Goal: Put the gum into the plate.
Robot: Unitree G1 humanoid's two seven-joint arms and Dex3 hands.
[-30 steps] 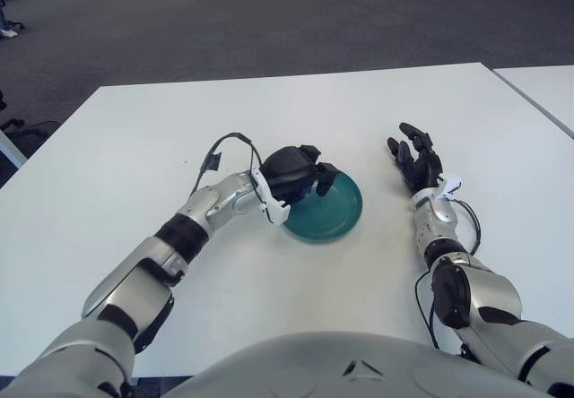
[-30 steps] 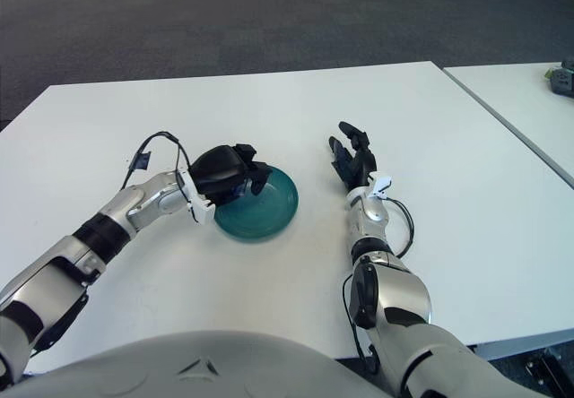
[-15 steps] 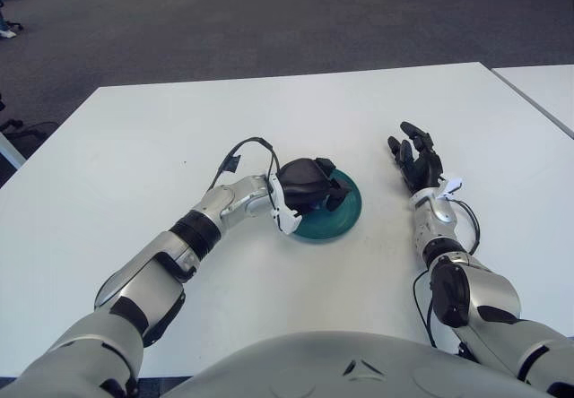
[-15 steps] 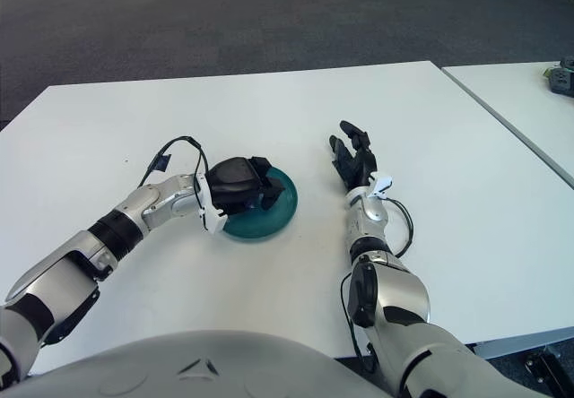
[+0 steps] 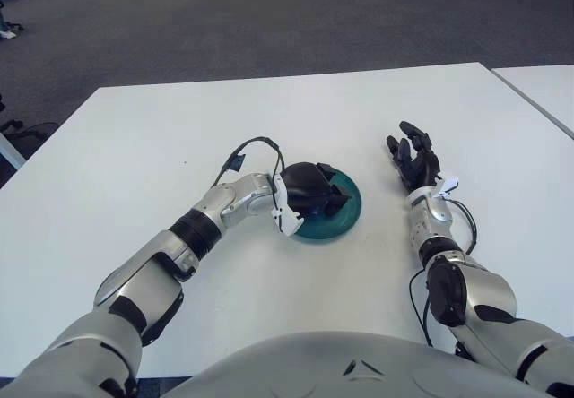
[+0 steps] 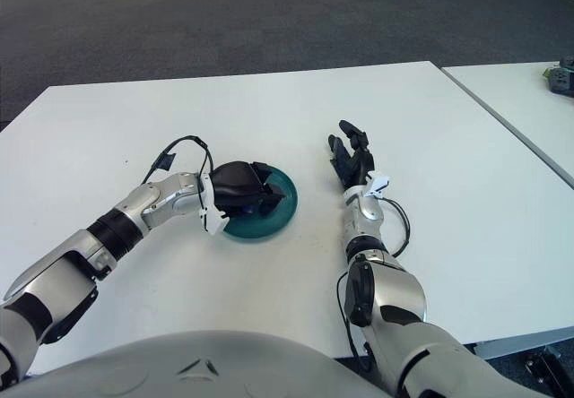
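- Left eye view: my left hand [image 5: 312, 192] sits over the teal plate [image 5: 348, 216], palm down, covering its left half.
- Fingers [image 5: 334, 203] curled down into the dish. Whether they're clamped on something or just curled, can't tell from here.
- Gum: not visible in this view; the hand hides that part of the plate.
- Plate sits on the white table [image 5: 134, 156], near the middle, its right rim exposed.
- My right hand [image 5: 413, 158] lies flat on the table, well right of the plate, fingers extended and relaxed, holding nothing.
- Black cable [image 5: 254, 147] loops up off my left wrist.
- Right eye view: same layout. Left hand [image 6: 244, 188] over the left side of the plate [image 6: 281, 214], fingertips [image 6: 269, 203] pointing down at the bowl.
- Small blue patch [image 6: 247, 207] shows under the palm, between fingers and dish. Could be the gum; can't confirm, and can't tell if it's gripped or lying in the plate.
- Right hand [image 6: 352, 158] parked apart from the plate, fingers straight, nothing in it.
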